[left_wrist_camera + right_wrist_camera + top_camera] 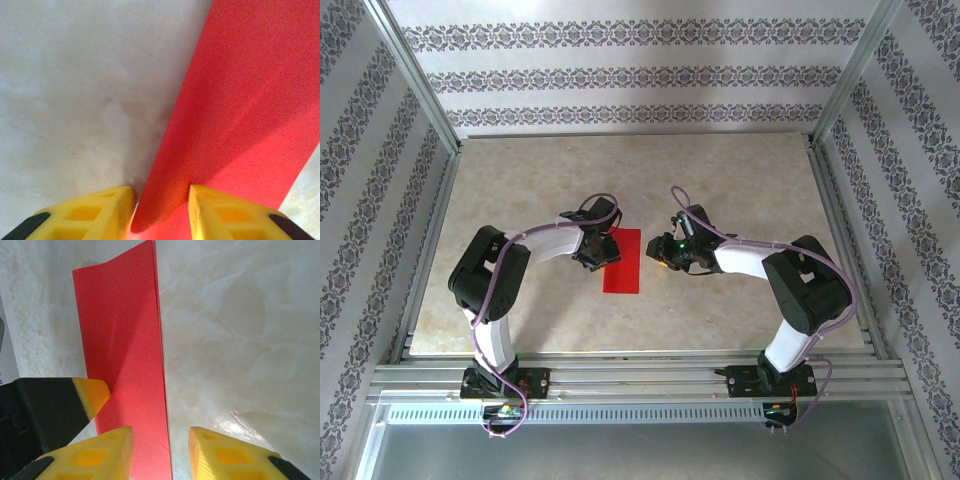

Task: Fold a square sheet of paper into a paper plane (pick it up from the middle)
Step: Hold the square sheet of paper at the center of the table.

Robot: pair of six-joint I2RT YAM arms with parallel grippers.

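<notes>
The paper (625, 268) lies flat near the middle of the table (740, 190), already doubled into an upright rectangle, so the first half-fold looks made and the work in hand seems to be setting its crease. In the top view the left claw (597, 252) sits at the paper's 9 o'clock edge and the right claw (667, 258) just off its 3 o'clock edge, the two facing each other across the strip. From the left wrist the fold reads as a soft, rounded roll, not yet a sharp line. It runs from 1 o'clock down to the gap between the yellow fingers (102, 212), which stand narrowly apart and straddle it, one over bare table and the other over red. They look to be resting on or just above it, not pinching it. The right wrist view shows the two loose edges lying almost together along the strip's 3 o'clock side, with a slight double line near 12 o'clock. The right claw's jaws are narrowly parted over that edge and hold nothing, with bare table showing in the gap. One yellow tip of the left claw (92, 392) touches the paper at its 9 o'clock side. The next move probably calls for pressing the roll down and stroking along it towards 12 o'clock. Meanwhile the right claw should pin the loose edges so the layers stay square. A skewed crease here would throw off the nose folds to come.
</notes>
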